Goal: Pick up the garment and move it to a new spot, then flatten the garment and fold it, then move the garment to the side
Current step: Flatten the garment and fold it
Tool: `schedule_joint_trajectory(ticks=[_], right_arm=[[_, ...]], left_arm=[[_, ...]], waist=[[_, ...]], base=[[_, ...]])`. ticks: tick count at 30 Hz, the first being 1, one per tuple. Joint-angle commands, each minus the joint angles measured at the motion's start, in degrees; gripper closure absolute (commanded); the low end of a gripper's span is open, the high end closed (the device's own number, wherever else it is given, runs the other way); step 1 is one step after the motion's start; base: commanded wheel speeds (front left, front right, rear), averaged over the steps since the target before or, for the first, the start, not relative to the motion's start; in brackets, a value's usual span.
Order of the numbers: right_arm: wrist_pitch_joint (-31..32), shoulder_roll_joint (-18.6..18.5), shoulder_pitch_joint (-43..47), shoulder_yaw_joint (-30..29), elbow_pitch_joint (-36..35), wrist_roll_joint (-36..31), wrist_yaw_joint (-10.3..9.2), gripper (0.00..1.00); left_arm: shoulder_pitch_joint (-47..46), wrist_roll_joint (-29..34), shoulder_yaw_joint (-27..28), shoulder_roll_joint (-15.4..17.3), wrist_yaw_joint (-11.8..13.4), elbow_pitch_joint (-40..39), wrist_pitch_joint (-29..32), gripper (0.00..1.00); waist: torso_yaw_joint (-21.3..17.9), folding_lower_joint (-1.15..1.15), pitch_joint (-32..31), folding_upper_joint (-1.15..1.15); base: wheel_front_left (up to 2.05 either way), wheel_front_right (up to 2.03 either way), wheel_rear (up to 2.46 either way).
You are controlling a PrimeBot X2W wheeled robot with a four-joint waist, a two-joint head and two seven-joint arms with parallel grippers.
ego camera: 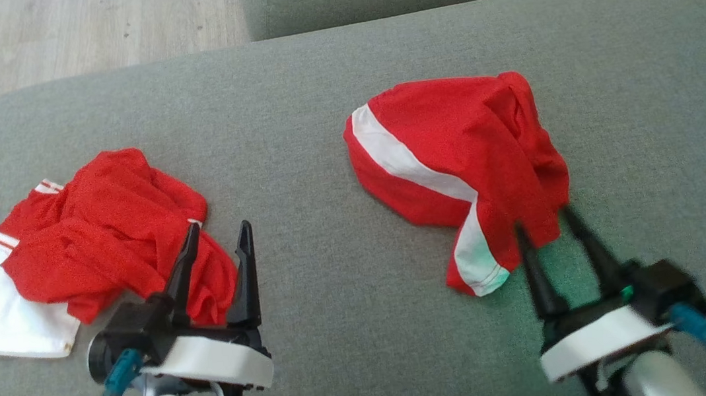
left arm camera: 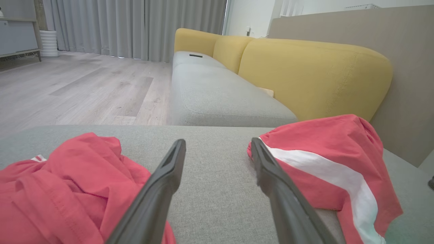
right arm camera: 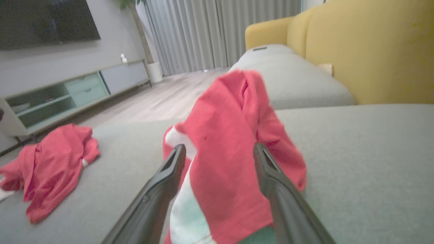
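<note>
**Both claws wide, right one lined up on the striped garment**

The grey cushion (ego camera: 313, 83) carries everything (a sofa seat, not a counter). Two red pieces lie on it, well apart. The striped garment (ego camera: 453, 146) is heaped on my right with a white band across it. The crumpled red-and-white garment (ego camera: 98, 240) is on my left.

My right claw (ego camera: 543, 219) has its fingers apart, straddling the heap's near hanging edge. The right wrist view shows fabric between them, nothing clamped (the claw is blurred in the head view). My left claw (ego camera: 217, 228) is also spread, tips at the right edge of the crumpled piece, gripping nothing.

I read the step as the pick-up of the striped one. To do it well, I'd push the right claw in deeper so it takes a thick bunch, not just the hem. Then close fully and lift straight up before carrying. I'd keep the left claw off its heap so nothing drags.
</note>
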Motion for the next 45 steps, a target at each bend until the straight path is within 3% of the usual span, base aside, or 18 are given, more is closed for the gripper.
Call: schedule_joint_trajectory(ticks=[1, 10, 23, 24, 25, 26, 36, 45], right_arm=[[-0.62, -0.28, -0.7, 1.73, -0.87, -0.77, -0.04, 0.0], [0.49, -0.28, -3.63, 4.68, 10.27, -6.49, -0.04, 0.0], [1.29, -0.28, -8.84, 5.47, 20.14, -8.01, -0.04, 0.0], [1.47, -0.28, -9.25, 5.51, 20.91, -8.17, -0.04, 0.06], [1.48, -0.28, -9.61, 5.54, 21.53, -8.13, -0.04, 0.88], [1.42, -0.28, -9.94, 5.69, 22.03, -8.11, -0.04, 1.0], [0.31, -0.28, -10.02, 0.11, 22.41, -11.15, -0.04, 1.0], [1.91, -0.28, -6.09, -20.27, 15.2, -23.65, -0.04, 1.0]], left_arm=[[-2.74, 0.59, 1.99, -0.08, -0.29, -1.58, -0.34, 0.0], [-3.5, -0.47, 0.75, -0.18, -0.57, -0.65, -0.35, 0.0], [-4.59, -1.22, -0.22, -0.19, -0.15, -0.37, -0.35, 0.0], [-4.67, -1.25, -0.28, -0.19, -0.13, -0.31, -0.35, 0.0], [-4.73, -1.27, -0.34, -0.19, -0.1, -0.25, -0.35, 0.0], [-4.76, -1.3, -0.35, -0.19, -0.07, -0.19, -0.35, 0.0], [-4.3, -1.76, 0.21, -0.19, 0.11, 0.27, -0.35, 0.0], [-3.13, -2.73, -0.72, -0.19, 0.57, 0.35, -0.35, 0.0]], waist=[[0.01, 0.0, 0.07, 0.0], [1.34, 0.0, 1.31, 0.0], [3.02, 0.0, 3.36, 0.0], [3.02, 0.0, 3.46, 0.0], [2.98, 0.0, 3.5, 0.0], [2.86, 0.0, 3.47, 0.0], [-0.11, 0.0, 1.91, 0.0], [-3.36, 0.0, -0.87, 0.0]], base=[[0.0, 0.0, 0.0], [0.0, 0.0, 0.0], [0.0, 0.0, 0.0], [0.0, 0.0, 0.0], [0.0, 0.0, 0.0], [0.0, 0.0, 0.0], [0.0, 0.0, 0.0], [0.0, 0.0, 0.0]])
